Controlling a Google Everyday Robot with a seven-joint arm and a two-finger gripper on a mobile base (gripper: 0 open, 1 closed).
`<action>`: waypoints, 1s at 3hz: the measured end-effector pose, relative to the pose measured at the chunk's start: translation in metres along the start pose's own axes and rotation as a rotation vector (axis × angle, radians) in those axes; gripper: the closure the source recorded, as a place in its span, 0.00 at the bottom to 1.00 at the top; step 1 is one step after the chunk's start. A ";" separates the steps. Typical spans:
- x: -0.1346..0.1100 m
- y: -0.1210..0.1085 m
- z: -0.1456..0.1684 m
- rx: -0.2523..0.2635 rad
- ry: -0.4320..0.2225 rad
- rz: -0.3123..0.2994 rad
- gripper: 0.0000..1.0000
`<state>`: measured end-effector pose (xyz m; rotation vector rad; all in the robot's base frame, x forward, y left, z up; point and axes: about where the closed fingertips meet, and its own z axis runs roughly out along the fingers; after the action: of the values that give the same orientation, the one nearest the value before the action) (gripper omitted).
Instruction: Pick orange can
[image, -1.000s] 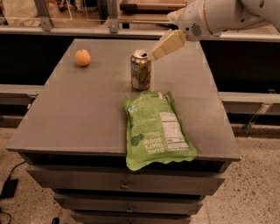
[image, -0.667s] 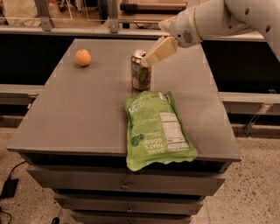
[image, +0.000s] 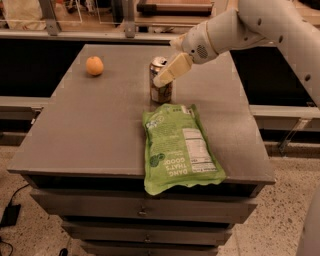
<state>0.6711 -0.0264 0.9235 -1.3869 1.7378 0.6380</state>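
So the hand is noticeably closer than it was a second ago. Back then it hung off to the right of the orange can and a bit farther back, with a clear gap. Now it's slid left and down, and its tan tip overlaps the can's upper right side. My read is that the approach is nearly done and the actual grab hasn't happened: the can stands upright in the same spot, toward the far middle of the worktop, just beyond the far end of the green snack bag. The bag hasn't budged, and neither has the orange sitting well off to the left. Now the annoying part: that tan tip covers the top right of the can, so I can't tell if it's touching the metal or just passing in front of it. The hand itself is wide open, though. The arm runs out of view at the upper right, and the can's label is too murky to read.
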 end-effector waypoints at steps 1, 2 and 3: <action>0.002 0.004 0.008 -0.034 0.012 0.004 0.03; 0.002 0.005 0.011 -0.038 0.012 0.004 0.33; 0.002 0.006 0.014 -0.043 0.012 0.004 0.57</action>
<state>0.6690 -0.0148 0.9140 -1.4199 1.7458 0.6737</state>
